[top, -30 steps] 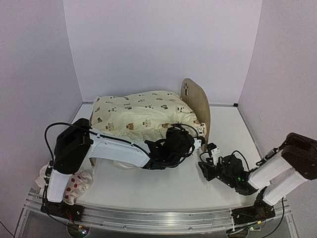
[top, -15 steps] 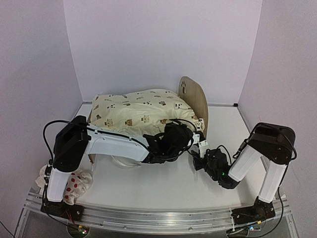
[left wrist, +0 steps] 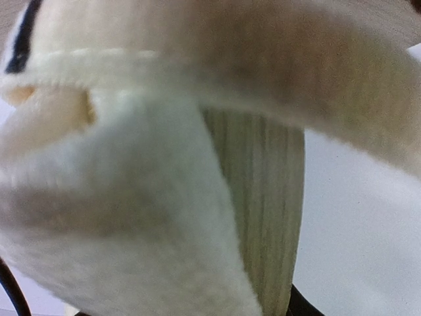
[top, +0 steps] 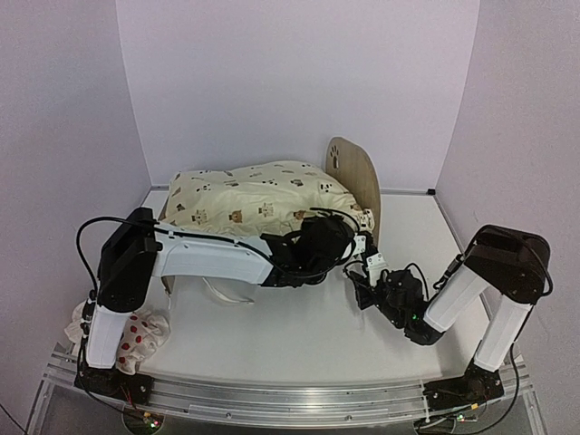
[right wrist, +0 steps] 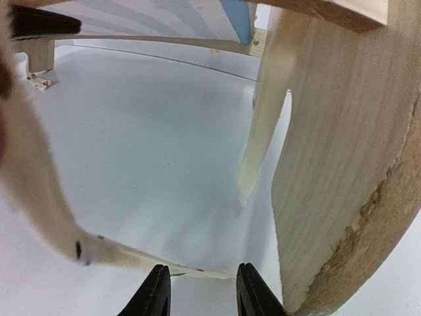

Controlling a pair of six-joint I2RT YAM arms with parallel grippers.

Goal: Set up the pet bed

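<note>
Position first: small light-wood pet bed [top: 355, 181] with a rounded paw-print headboard stood at centre of the top frame. Its long axis ran left to right, headboard end at the right, toward my right arm. Cream animal-print cushion [top: 258, 204] lay heaped on top.

Left gripper [top: 352, 243] was pushed in at the cushion's right end by the headboard. Its wrist frame showed only cream plush and a strip of wood, so I could not tell its width or hold.

Right gripper [right wrist: 200, 289] sat low over the white table [top: 299, 335], just beside the headboard's near bottom corner. Its jaws stood narrow but apart, with nothing between them.

Thin cream tie [right wrist: 39, 197] dropped down the left of the right wrist frame, then ran along the table to lower centre, ending just ahead of the fingertips. Headboard wood [right wrist: 342, 145] crowded the right side.

Judgement: the tie lay straight ahead of the right tool and crosswise to it. The right arm was nearer, with little room on the headboard side.
</note>
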